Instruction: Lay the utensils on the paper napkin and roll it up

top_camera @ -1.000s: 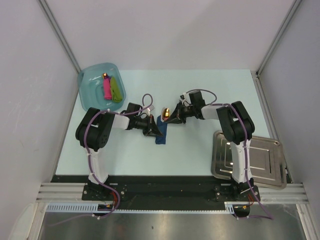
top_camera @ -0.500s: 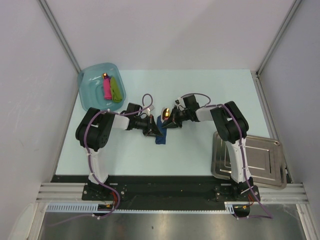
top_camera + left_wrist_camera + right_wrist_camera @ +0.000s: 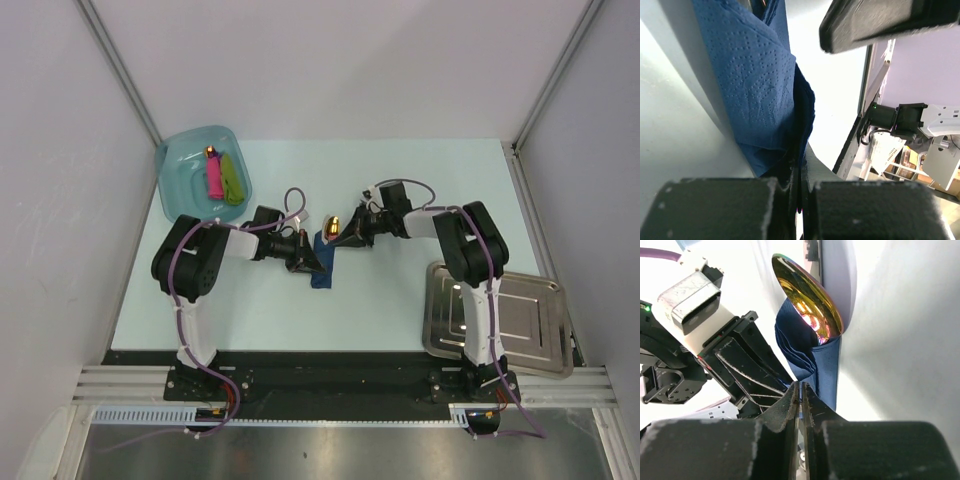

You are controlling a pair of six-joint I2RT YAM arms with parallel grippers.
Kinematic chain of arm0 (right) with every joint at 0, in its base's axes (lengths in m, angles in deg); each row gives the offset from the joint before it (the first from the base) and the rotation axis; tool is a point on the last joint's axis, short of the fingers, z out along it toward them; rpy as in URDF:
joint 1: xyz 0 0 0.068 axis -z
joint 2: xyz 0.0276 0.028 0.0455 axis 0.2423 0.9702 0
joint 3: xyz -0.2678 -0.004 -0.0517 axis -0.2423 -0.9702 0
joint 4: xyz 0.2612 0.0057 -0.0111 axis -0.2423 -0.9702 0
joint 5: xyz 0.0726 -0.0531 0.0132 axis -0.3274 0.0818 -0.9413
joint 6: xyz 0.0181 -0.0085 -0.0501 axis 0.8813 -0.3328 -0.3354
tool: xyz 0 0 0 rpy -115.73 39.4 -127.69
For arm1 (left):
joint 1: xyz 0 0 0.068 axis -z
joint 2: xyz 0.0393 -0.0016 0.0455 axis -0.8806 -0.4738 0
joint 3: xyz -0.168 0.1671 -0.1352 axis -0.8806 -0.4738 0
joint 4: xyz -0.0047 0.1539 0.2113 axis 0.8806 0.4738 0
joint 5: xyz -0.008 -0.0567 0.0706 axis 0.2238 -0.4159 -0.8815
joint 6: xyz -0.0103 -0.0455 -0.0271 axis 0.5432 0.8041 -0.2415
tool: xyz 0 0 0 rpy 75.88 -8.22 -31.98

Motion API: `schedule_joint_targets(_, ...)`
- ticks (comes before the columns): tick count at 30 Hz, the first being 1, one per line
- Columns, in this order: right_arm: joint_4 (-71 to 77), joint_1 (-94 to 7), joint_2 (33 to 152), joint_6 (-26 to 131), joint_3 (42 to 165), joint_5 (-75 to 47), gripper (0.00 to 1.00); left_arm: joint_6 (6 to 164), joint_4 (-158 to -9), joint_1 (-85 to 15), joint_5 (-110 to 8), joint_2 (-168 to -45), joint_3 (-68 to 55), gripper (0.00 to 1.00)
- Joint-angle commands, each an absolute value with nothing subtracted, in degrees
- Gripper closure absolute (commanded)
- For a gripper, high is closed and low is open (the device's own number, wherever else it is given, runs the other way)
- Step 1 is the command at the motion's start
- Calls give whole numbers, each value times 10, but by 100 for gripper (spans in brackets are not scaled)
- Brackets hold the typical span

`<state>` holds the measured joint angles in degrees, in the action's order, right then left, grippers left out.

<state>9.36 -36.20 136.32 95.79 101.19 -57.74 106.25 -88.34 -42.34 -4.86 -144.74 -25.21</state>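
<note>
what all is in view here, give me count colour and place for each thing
napkin: 1, navy blue, mid-table, folded around the spoon
spoon: 1, shiny gold, bowl poking out of the napkin
small piece: 1, orange-gold and red, in the tub
rolled pink napkin: 1, pink, in the tub
rolled green napkin: 1, lime, in the tub
tub: 1, pale teal, far left
tray: 1, steel, near right
table: 1, pale
left gripper: 1, black, shut on the napkin
right gripper: 1, black, shut at the napkin's edge
</note>
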Motion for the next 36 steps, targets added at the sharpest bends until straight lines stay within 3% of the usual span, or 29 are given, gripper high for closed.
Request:
schedule_joint_targets(1, 96, -367, 1346, 951, 1016, -565, 91, 1050, -898, -423, -96, -1465, -261, 100)
schedule_joint_targets(36, 37, -386, 1403, 911, 1055, -529, 94, 1043, -899, -425, -87, -1463, -257, 100)
